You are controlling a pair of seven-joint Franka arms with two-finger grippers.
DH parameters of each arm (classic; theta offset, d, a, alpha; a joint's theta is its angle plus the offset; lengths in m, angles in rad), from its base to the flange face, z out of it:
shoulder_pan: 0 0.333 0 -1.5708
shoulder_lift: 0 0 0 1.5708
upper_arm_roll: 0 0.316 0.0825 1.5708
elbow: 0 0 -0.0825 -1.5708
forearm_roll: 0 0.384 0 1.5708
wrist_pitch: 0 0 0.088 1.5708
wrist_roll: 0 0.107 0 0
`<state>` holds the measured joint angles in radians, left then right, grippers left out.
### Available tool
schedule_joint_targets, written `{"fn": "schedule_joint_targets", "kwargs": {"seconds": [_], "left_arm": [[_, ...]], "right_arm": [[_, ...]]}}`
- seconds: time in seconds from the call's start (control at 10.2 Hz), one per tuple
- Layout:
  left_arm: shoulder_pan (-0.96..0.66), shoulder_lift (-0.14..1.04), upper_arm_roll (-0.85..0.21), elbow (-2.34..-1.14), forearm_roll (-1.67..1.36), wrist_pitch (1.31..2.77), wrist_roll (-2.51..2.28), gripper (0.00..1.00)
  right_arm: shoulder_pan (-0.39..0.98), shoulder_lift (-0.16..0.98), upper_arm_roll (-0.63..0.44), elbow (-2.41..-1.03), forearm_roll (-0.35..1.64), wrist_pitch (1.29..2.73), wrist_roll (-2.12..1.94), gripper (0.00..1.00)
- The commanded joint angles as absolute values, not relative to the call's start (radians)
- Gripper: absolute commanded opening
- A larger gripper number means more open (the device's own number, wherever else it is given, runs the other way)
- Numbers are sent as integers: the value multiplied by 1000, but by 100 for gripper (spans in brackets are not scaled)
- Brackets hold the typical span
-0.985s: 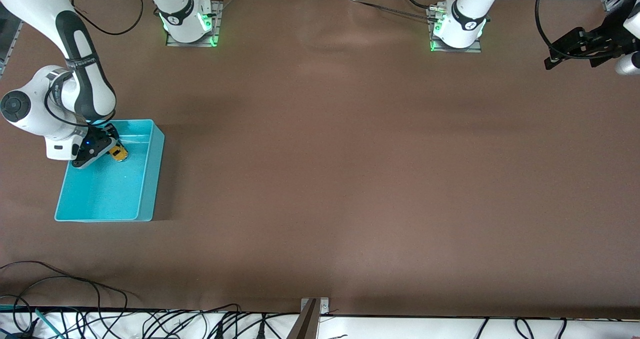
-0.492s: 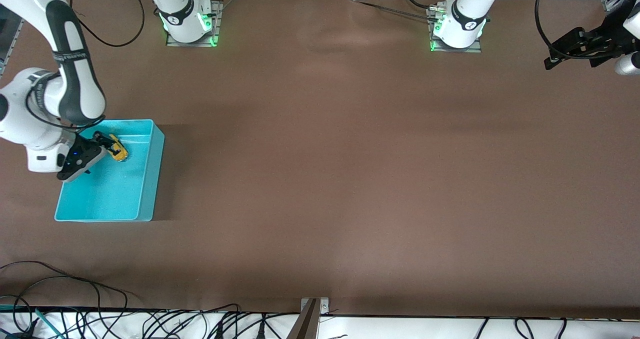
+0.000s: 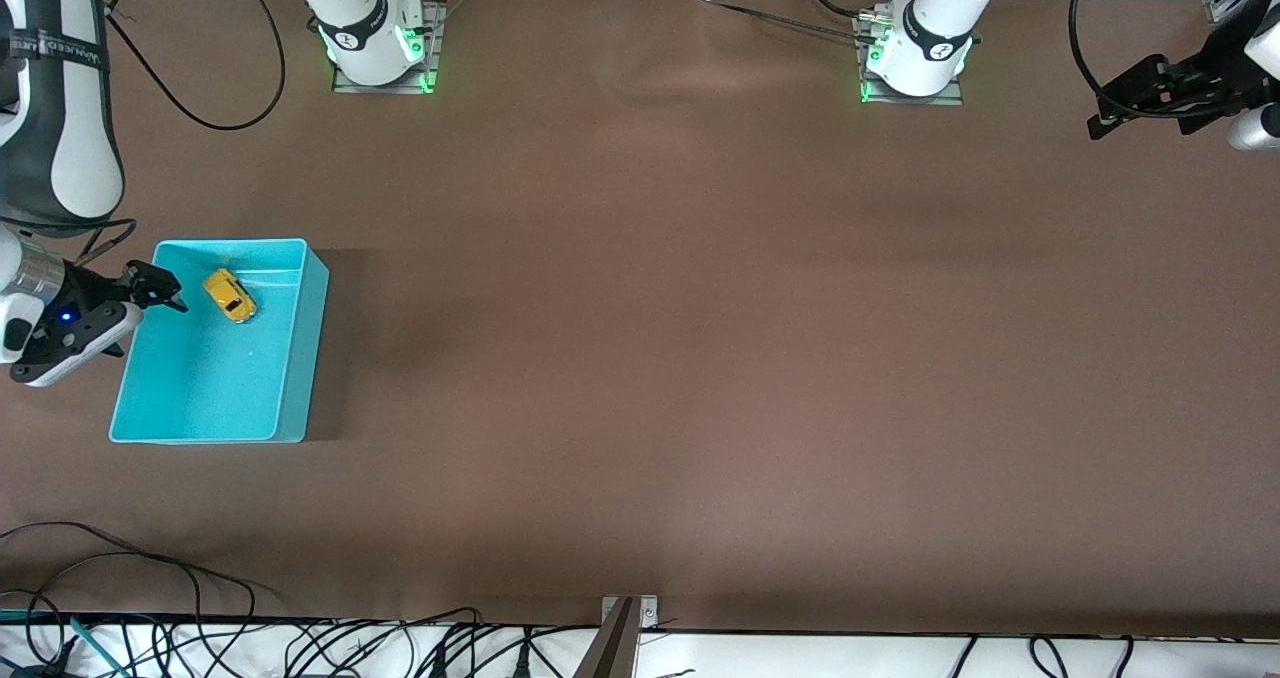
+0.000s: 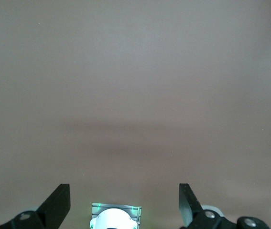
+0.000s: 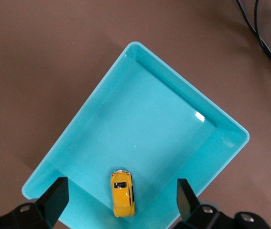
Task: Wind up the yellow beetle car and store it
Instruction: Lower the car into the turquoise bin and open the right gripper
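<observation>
In the front view, the yellow beetle car sits on its wheels on the floor of the cyan bin, in the part of the bin farther from the front camera, close to that end wall, and nothing touches it. The right gripper hangs over the bin's rim on the side toward the right arm's end of the table, its jaws spread and empty, well above the car and apart from it. The left gripper waits up at the left arm's end of the table, well apart from the bin, and holds nothing. In the left wrist view, the left gripper shows both fingers standing wide with only bare brown table under them. In the right wrist view, the right gripper looks straight down into the cyan bin, fingers wide, and the yellow beetle car rests inside near one end wall, clear of both fingertips. Judging from this, the storing step looks complete, since the car lies free in the bin (whether its spring was wound cannot be told from how it sits). What seems left is only for the right arm to draw away from the bin.
</observation>
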<state>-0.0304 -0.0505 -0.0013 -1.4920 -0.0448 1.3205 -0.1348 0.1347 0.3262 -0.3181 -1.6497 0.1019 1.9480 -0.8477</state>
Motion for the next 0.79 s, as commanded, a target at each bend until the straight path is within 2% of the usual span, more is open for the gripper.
{"fn": "schedule_joint_targets", "kwargs": {"seconds": [0.0,0.3,0.69], "left_arm": [[-31,-35,0,-1459,-63,1302,-135,100],[-32,-35,0,-1459,-63,1302,-135,100],[-32,-35,-2,-1459,-63,1302,-135,100]], "right_arm": [[187,310,-321,-1586,104,1869,-595,100],[264,258,-321,-1585,98,1813,-228,100],[314,204,-318,-1591,-8,1761,-54,100]]}}
